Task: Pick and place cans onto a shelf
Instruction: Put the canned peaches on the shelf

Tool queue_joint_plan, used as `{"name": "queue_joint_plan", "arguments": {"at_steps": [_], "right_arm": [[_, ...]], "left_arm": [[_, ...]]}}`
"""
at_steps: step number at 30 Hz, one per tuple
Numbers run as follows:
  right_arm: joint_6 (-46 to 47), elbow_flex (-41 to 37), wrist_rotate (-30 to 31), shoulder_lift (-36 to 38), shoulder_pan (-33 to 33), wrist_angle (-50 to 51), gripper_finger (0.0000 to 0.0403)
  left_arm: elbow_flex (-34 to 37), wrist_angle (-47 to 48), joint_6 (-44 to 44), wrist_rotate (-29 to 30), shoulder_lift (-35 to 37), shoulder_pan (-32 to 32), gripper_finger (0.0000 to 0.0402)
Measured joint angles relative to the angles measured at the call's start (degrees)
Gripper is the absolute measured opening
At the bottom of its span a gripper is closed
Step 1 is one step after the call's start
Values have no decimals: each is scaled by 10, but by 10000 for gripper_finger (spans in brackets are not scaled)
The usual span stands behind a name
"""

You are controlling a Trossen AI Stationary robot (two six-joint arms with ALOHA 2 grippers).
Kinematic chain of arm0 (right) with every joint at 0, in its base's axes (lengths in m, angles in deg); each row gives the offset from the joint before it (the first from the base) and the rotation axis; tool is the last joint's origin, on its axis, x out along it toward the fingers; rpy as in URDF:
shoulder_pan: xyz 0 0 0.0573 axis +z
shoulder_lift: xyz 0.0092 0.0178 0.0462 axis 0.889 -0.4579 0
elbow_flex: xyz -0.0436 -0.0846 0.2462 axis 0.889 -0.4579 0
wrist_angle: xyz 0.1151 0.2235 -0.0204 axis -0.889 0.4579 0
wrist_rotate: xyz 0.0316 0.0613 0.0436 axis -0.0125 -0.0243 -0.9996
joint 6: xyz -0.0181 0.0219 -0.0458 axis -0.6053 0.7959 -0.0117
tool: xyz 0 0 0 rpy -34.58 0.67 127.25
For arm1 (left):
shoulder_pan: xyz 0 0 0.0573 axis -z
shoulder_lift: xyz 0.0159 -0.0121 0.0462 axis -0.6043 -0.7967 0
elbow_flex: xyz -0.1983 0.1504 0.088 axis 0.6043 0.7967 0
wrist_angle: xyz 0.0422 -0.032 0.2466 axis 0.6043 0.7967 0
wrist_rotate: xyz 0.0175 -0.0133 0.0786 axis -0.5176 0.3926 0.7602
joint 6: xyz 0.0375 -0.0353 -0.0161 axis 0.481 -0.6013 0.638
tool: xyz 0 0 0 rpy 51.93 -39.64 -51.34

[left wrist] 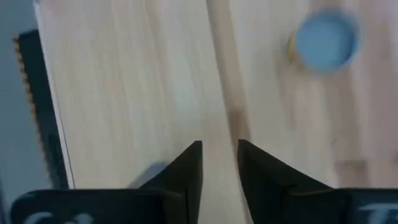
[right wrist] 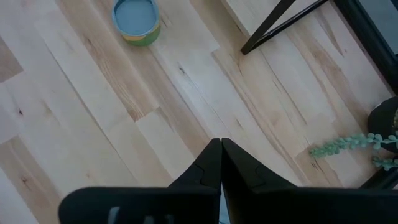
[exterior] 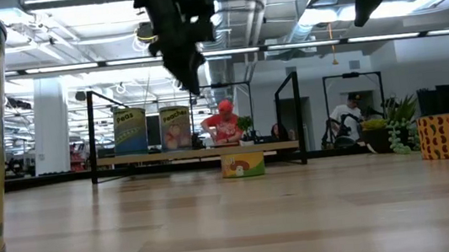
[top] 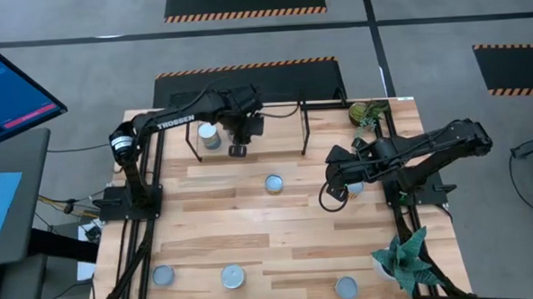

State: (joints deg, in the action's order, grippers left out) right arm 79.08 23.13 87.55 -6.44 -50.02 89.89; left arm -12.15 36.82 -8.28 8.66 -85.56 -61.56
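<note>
The shelf [top: 247, 123] stands at the table's far middle, and its wooden board [exterior: 202, 152] bears two cans [exterior: 130, 130] [exterior: 175, 127]. One of them shows in the high view [top: 210, 136]. My left gripper [top: 237, 143] hovers above the shelf board just right of that can, slightly open and empty [left wrist: 220, 163]. A blue can top [left wrist: 326, 40] shows ahead of it. My right gripper [top: 338, 188] hovers right of centre, shut and empty [right wrist: 221, 149]. One can [top: 354, 189] stands beside it, and another can [top: 273, 183] [right wrist: 137, 18] stands at the table's middle.
Three cans [top: 163, 276] [top: 232, 277] [top: 346, 287] stand along the near edge. Potted plants stand at the far right [top: 366, 115] and near right [top: 402, 256]. Black arm-mount frames run along both sides [top: 134, 200] [top: 404, 198]. People show in the room behind [exterior: 224, 122].
</note>
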Motion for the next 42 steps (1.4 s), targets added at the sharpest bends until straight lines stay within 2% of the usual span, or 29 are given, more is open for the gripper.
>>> {"name": "queue_joint_plan", "arguments": {"at_steps": [5,11,16,30,42], "right_arm": [[0,0,0,0,0,0,27],[0,0,0,0,0,0,26],[0,0,0,0,0,0,29],[0,0,0,0,0,0,29],[0,0,0,0,0,0,28]], "left_arm": [[45,-11,32,64,0,-5,56],[57,-60,37,71,0,-20,27],[57,-64,38,76,0,-41,15],[57,-59,40,115,-1,-103,9],[57,-42,38,127,-1,-139,9]]}}
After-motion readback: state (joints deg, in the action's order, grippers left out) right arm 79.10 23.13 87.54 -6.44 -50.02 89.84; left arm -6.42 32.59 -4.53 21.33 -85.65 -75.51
